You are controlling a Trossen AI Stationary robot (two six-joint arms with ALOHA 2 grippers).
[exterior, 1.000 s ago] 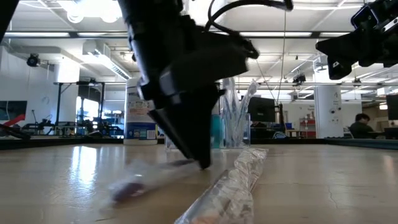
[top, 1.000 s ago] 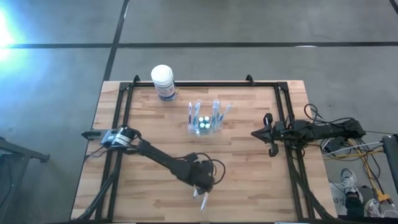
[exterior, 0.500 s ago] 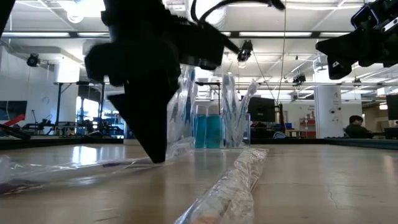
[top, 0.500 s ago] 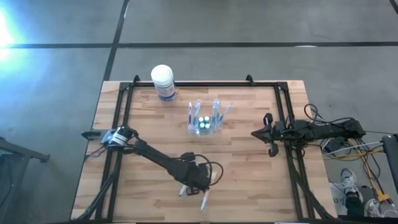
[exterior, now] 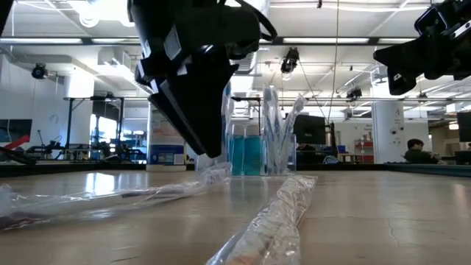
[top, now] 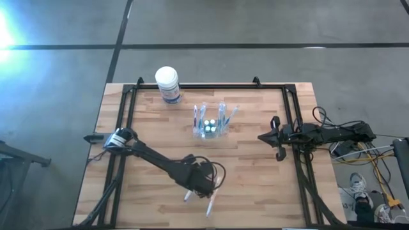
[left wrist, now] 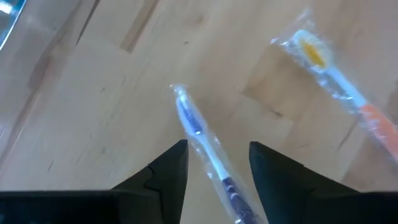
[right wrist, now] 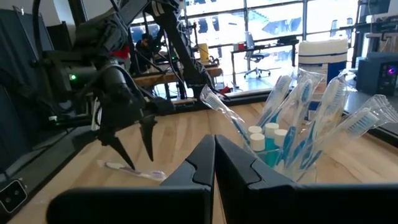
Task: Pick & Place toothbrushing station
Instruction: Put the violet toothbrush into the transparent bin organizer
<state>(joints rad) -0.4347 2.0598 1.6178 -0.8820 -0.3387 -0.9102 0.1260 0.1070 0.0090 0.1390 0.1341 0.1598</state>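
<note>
Clear plastic toothbrushing station sits upright at mid-table toward the far side, crammed with wrapped toothbrushes sticking up and fanning out; small white-capped items show inside it in the right wrist view. In the low view it stands behind the left arm, blue showing in its middle. White cylindrical tub with a blue label stands on the far-left part of the wooden table, well apart from the station.

Left gripper is low over the near-centre of the table, fingers spread and released, nothing between them. In the left wrist view its two dark fingers straddle a wrapped toothbrush with a blue handle lying flat on the wood; whether they touch the wrapper cannot be told. A second wrapped toothbrush with a yellow head and orange handle lies just beside it, also flat. In the high view both brushes lie near the table's near edge, one at. Low view shows crinkled clear wrappers along the tabletop.

Right gripper hangs at the right side of the table, well apart from the station, clenched with nothing in it.
</note>
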